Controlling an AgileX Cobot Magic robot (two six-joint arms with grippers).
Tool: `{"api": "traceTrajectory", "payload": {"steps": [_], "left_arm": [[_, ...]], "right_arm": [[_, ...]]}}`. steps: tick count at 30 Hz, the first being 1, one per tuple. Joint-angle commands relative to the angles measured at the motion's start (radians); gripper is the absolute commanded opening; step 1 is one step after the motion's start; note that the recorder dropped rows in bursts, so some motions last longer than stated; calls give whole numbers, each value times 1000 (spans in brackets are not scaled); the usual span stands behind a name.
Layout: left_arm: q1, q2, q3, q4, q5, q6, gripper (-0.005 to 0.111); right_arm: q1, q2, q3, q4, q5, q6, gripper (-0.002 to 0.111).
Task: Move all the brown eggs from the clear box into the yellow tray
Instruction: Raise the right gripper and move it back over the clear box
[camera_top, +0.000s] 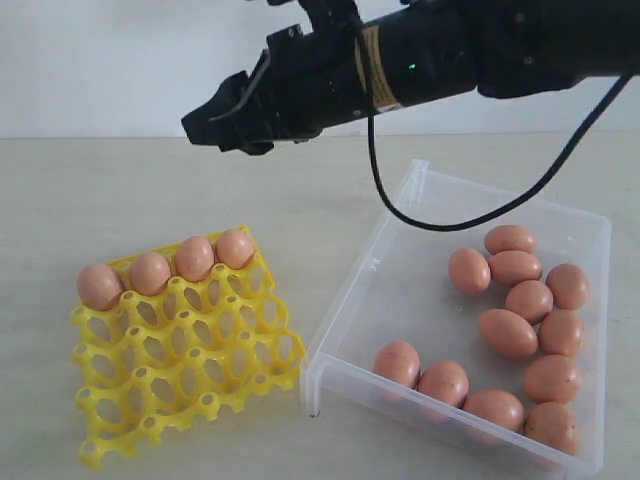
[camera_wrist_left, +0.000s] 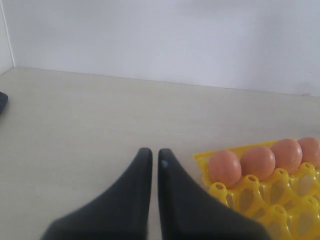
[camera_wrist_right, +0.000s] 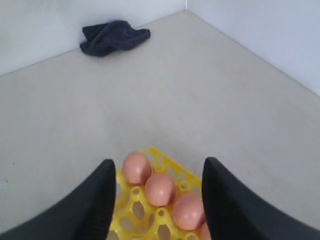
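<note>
The right gripper (camera_wrist_right: 158, 165) hangs in the air with its jaws spread wide and nothing between them, so it carries no egg. Directly beneath it, framed by the two fingers, lies the far edge of the yellow tray (camera_top: 185, 370), where four brown eggs (camera_top: 165, 268) fill one row of cups, while the rest of the lattice is bare. The clear box (camera_top: 365, 265) sits behind the gripper, back along its own arm and lower down, with about twelve eggs (camera_top: 520, 330) loose on its floor. The left gripper (camera_wrist_left: 154, 152) is pressed closed on nothing, well above the table (camera_top: 120, 190), with the tray's filled row just off to one side of its tips. Several things could go wrong from here. The eggs in the box lie bunched, many touching, so a finger coming down between them could shove a neighbour or pinch two at once. The shells are smooth and rounded, so a loose or off-centre grip could let one slip in transit, and a hard squeeze could crack it. The black cable (camera_top: 440, 215) sags from the arm right over the box's far wall and might catch the rim. Setting an egg in the next row risks knocking those already seated.
</note>
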Motion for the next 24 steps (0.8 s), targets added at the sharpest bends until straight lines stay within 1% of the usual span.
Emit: {"api": "traceTrajectory", "payload": {"steps": [1, 2, 3, 4, 7, 10, 11, 13, 16, 17, 18, 19, 22, 24], "left_arm": [[3, -3, 3, 2, -7, 0, 4], [3, -3, 3, 2, -7, 0, 4], [3, -3, 3, 2, -7, 0, 4], [3, -3, 3, 2, -7, 0, 4], [3, -3, 3, 2, -7, 0, 4], [3, -3, 3, 2, -7, 0, 4], [3, -3, 3, 2, -7, 0, 4], [3, -3, 3, 2, -7, 0, 4], [3, -3, 3, 2, -7, 0, 4], [3, -3, 3, 2, -7, 0, 4], [3, -3, 3, 2, -7, 0, 4], [3, -3, 3, 2, -7, 0, 4], [3, -3, 3, 2, -7, 0, 4], [3, -3, 3, 2, -7, 0, 4]], "right_arm": [[-34, -59, 7, -9, 2, 12, 38], [-52, -82, 7, -9, -3, 17, 20], [-61, -93, 7, -9, -3, 17, 9], [-78, -111, 7, -9, -10, 20, 0], [-111, -127, 7, -9, -1, -33, 0], [-119, -130, 7, -9, 220, -314, 0], [-119, -134, 7, -9, 333, -385, 0], [-119, -138, 7, -9, 478, -414, 0], [-119, -140, 7, -9, 678, -369, 0], [-119, -140, 16, 6, 809, -404, 0], [-119, -140, 21, 62, 903, -473, 0], [-119, -139, 23, 130, 1011, -587, 0], [-123, -119, 23, 307, 1351, -1028, 0], [-156, -117, 23, 438, 1484, -1186, 0]]}}
